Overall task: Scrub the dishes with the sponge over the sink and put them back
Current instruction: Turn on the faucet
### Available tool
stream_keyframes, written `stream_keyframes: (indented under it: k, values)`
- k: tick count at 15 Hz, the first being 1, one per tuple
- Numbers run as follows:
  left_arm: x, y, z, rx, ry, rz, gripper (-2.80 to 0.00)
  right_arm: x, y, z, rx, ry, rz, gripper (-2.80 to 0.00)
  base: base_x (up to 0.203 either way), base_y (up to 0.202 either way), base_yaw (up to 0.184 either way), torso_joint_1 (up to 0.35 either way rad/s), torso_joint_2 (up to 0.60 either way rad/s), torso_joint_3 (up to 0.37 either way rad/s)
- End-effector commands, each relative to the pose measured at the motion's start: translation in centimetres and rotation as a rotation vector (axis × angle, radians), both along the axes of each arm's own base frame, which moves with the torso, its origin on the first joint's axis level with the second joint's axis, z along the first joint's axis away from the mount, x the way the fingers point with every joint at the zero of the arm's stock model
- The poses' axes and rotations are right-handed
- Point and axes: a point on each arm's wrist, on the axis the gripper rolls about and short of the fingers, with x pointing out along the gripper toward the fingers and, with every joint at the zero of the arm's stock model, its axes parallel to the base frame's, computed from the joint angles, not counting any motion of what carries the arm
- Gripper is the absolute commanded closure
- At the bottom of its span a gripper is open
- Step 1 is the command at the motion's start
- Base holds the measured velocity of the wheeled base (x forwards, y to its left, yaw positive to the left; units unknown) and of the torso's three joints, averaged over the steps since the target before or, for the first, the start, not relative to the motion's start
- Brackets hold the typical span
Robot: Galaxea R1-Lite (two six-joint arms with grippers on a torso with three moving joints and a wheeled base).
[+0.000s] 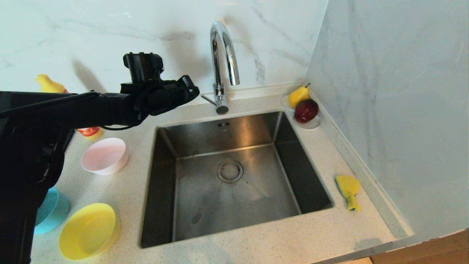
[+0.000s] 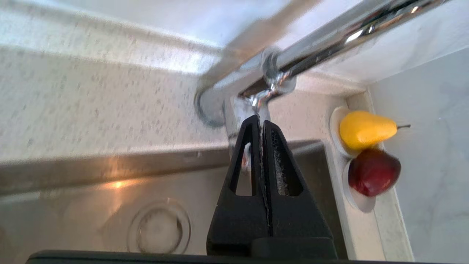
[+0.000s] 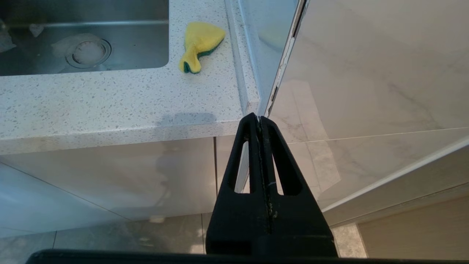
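Sink (image 1: 176,176) set in bench (image 1: 256,238), empty. Left gripper (image 1: 193,90) closed, holding nothing, raised beside tap (image 1: 221,55), perhaps touching lever. Right gripper (image 3: 259,119) closed, empty, parked higher than bench, out past its front edge. Pink bowl (image 1: 105,156), yellow bowl (image 1: 89,231), blue bowl (image 1: 53,211) left of sink. Sponge (image 1: 348,190) right of sink.

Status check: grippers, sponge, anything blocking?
Left gripper shut, at tap. Right gripper shut, parked off counter. Sponge untouched right of sink. Nothing blocking.

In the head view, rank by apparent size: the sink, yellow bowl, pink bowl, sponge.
1. sink
2. yellow bowl
3. pink bowl: the yellow one sits nearer the camera, so they may truly match
4. sponge
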Motion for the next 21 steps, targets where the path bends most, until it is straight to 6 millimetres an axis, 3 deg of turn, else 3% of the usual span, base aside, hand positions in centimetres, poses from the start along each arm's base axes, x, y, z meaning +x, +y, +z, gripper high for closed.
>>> stream_keyframes:
  k: [1, 21]
  values:
    - [1.1, -0.2, -1.4, -0.007, -0.016, 0.0, 0.0, 0.0, 0.0, 0.0, -0.001, 0.0, 0.0, 0.0, 0.0, 0.0, 0.0, 0.0, 0.0, 0.0]
    - [1.6, -2.0, -2.9, -0.012, -0.029, -0.012, 0.0, 0.0, 0.0, 0.0, -0.001, -0.001, -0.001, 0.0, 0.0, 0.0, 0.0, 0.0, 0.0, 0.0]
